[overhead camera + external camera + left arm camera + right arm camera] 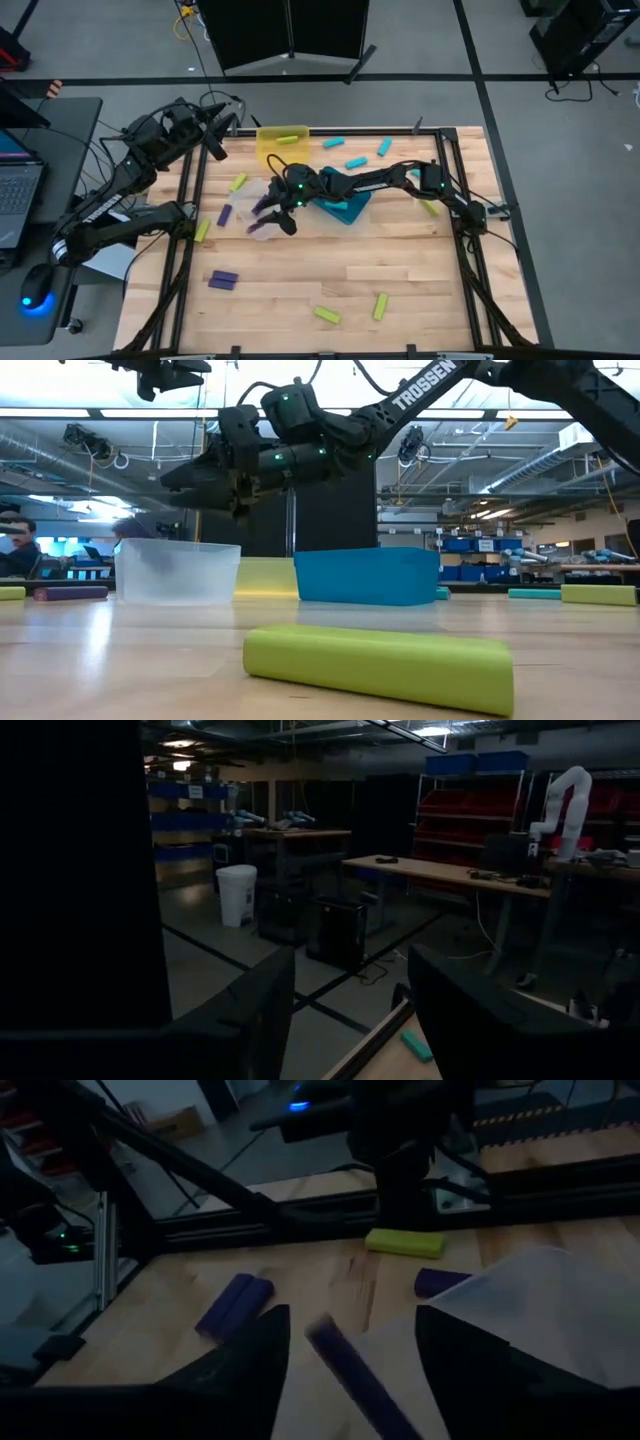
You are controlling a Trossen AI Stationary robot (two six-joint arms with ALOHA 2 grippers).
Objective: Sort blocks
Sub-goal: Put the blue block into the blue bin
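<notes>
Above the clear bin [262, 205], the right gripper [350, 1355] has its fingers spread, a purple block [345, 1365] dropping free between them. It may bounce off the rim. Left gripper [350, 1010] waits half-open, empty, left of the yellow bin [280, 140]. Three bins; roughly fourteen blocks visible.

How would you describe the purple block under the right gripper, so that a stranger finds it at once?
Find the clear bin left of the teal bin. The right gripper hangs open above it, and the purple block is between its fingers, tilted in mid-air, while the other purple blocks lie still.
</notes>
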